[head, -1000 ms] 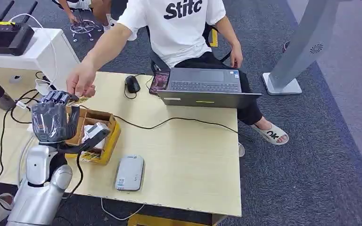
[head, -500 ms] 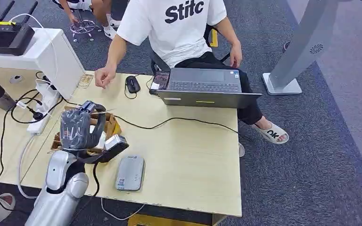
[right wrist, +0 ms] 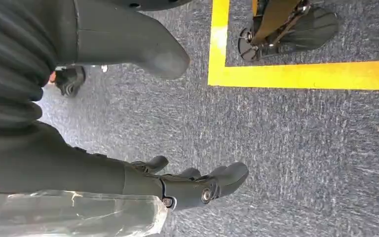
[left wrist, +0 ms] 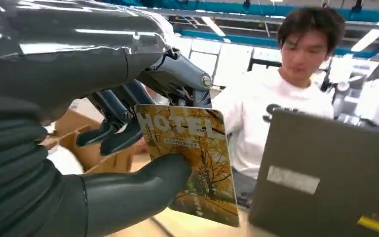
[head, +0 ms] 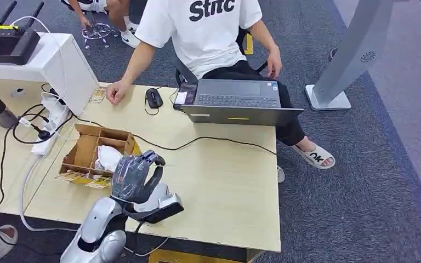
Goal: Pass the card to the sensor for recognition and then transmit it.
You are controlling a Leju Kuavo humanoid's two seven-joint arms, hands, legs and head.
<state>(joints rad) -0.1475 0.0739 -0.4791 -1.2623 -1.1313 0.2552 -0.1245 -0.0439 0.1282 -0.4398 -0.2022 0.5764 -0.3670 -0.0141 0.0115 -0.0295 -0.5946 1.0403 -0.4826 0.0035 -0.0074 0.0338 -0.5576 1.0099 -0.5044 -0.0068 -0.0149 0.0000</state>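
A: Which step now?
B: Presenting to the sensor; left hand [left wrist: 103, 148] pinching the card [left wrist: 190, 163] low over the table's [head: 225, 181] near edge; reader itself hidden beneath.
A: Next?
B: Judged: holding flat for reading, then passing across; right hand [right wrist: 177, 185] hanging spread, empty.

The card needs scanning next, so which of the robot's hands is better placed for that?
The left. Its left hand already pinches the card and hovers over the table. The right hand holds nothing and hangs above the carpet.
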